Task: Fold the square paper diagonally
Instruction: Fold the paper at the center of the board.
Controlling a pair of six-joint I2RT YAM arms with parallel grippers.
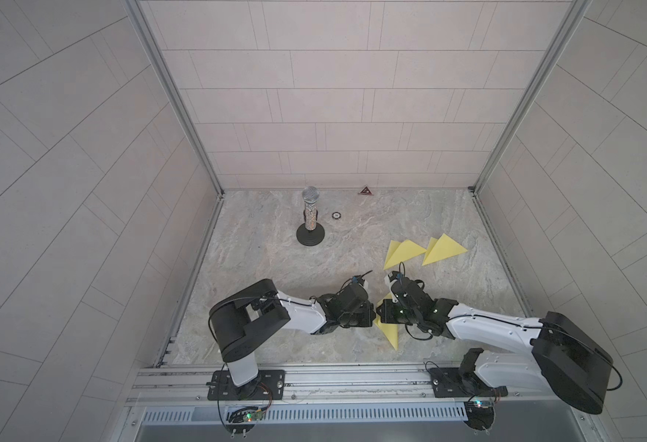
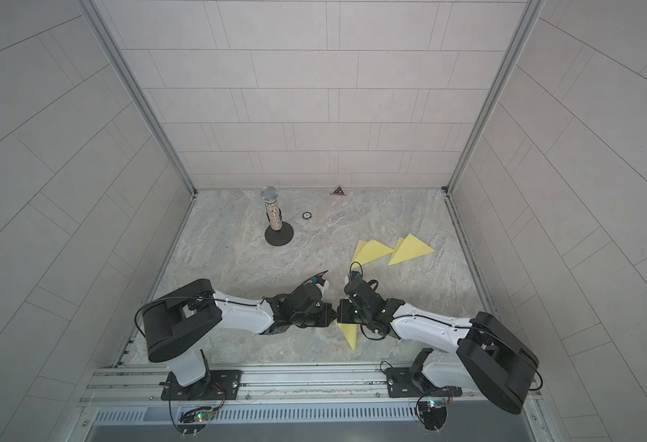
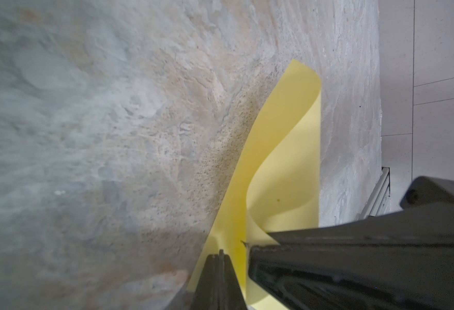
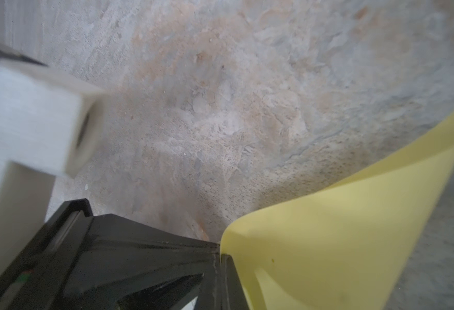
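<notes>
The left gripper [image 3: 221, 255] was closed on the square paper [image 3: 282, 166]. Its two black fingers [image 3: 209, 281] were pressed together with the yellow sheet pinched between them. The right gripper [image 4: 219, 259] was clamped on the same sheet, and in the left wrist view its black body came in just beside the left one's tips. In both top views the two grippers met nose to nose, with the paper gripped where they met.

From that shared pinch the paper bowed outward in a loose curl. In the left wrist view one flap rolled up and over, its surface curved rather than flat. In a top view a pointed corner of the sheet stuck out from under the grippers toward the front edge of the tabletop [image 1: 276, 287]. The paper sat near that front edge, slightly right of its middle.

Farther out, toward the right edge and about halfway back, a yellow triangle [image 1: 406, 252] lay flat. A second yellow triangle [image 1: 442, 250] lay just beside it, nearer the right edge. Both were well apart from the held sheet.

Near the back edge, left of the middle, a microphone [image 1: 309, 214] stood upright on a round black base, with a small round object [image 1: 336, 215] near it. A dark red triangular piece [image 1: 365, 191] sat at the back edge by the wall.
</notes>
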